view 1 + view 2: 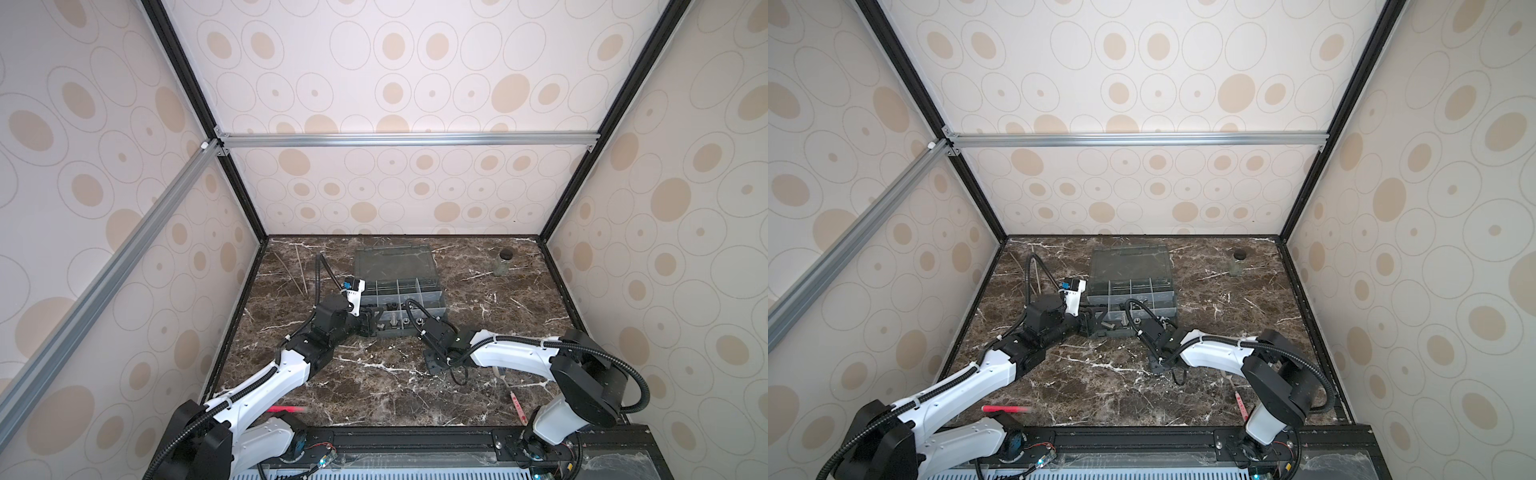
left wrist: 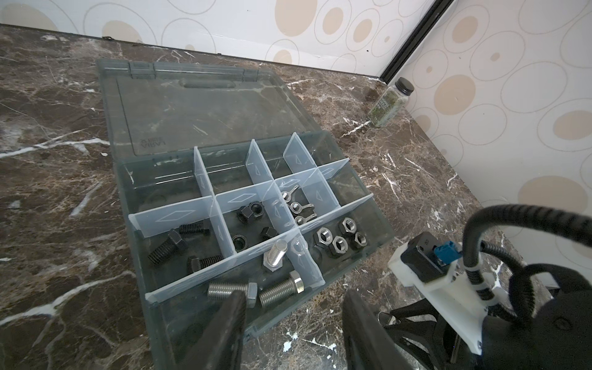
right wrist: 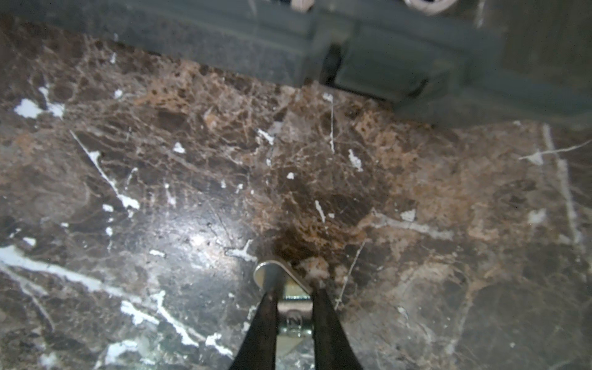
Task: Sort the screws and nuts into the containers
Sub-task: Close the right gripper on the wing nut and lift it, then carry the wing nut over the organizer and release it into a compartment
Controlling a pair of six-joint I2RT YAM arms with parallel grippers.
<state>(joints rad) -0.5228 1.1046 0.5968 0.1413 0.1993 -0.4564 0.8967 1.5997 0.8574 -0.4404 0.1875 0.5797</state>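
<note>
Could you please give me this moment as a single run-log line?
phase: grasp | right claw: shut on silver wing nut | left claw: open at organizer box corner

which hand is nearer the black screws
Left. The left hand is at the box's front edge near the black screws; the right hand is on the table outside it, gripping a silver wing nut.

arms (image 1: 286,374): white, black joints | cables (image 1: 642,384): black corrugated | left claw (image 2: 294,298): black
</note>
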